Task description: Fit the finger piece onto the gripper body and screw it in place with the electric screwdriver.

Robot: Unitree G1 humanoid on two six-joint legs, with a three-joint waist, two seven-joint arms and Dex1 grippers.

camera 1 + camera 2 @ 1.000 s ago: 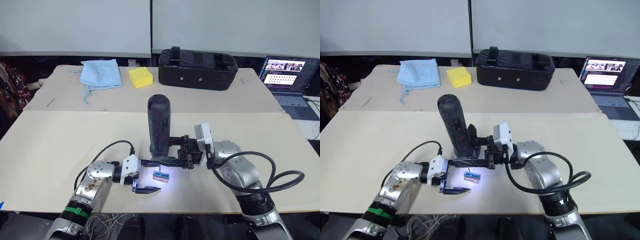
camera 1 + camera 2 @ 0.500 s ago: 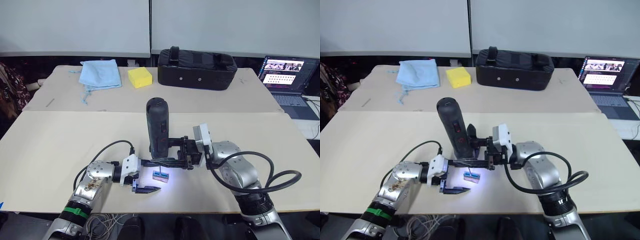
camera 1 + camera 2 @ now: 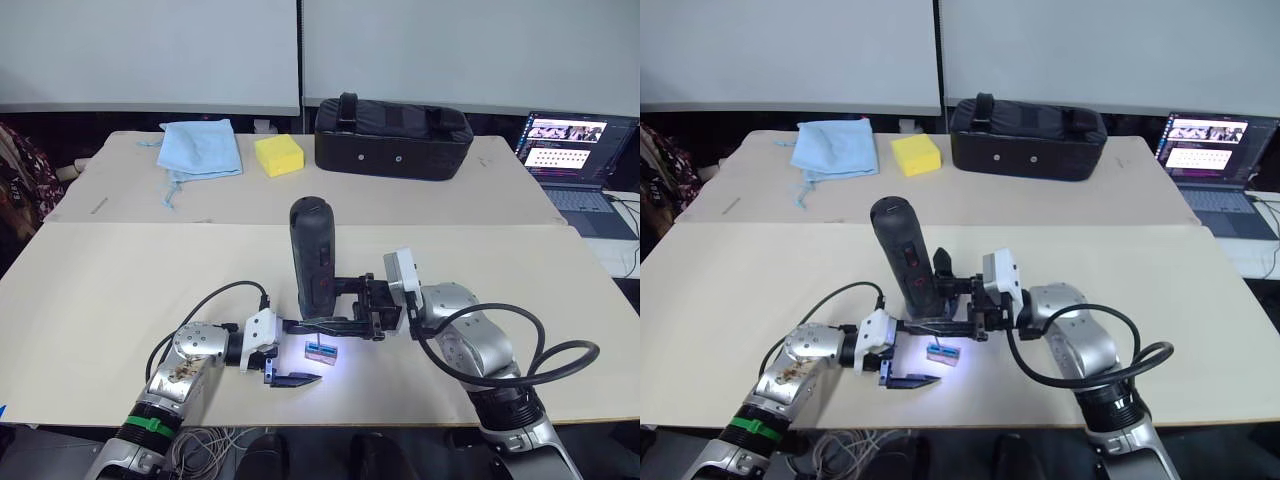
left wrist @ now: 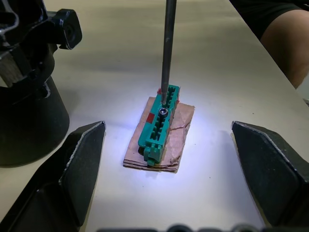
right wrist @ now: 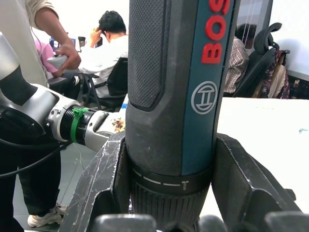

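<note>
The electric screwdriver [image 3: 315,255] stands nearly upright at the middle of the near table, with my right gripper [image 5: 171,145] shut around its lower body. Its thin bit [image 4: 167,53] comes down onto a screw in a small green holder [image 4: 157,123], which lies on a scrap of cardboard in the tool's light. My left gripper [image 4: 167,128] is open, one finger on each side of that holder, not touching it. A black blocky assembly with a pointed finger, the gripper body [image 3: 941,268], reaches off to the right of the screwdriver. I cannot pick out the finger piece on its own.
A large black bag [image 3: 395,138], a yellow sponge [image 3: 280,155] and a blue cloth [image 3: 202,147] lie on the far table. A laptop [image 3: 572,150] stands at the far right. A person's arm [image 4: 285,43] shows past the table's edge.
The screwdriver's top has leaned slightly to the left in my right gripper. The left gripper and the green holder have stayed put.
</note>
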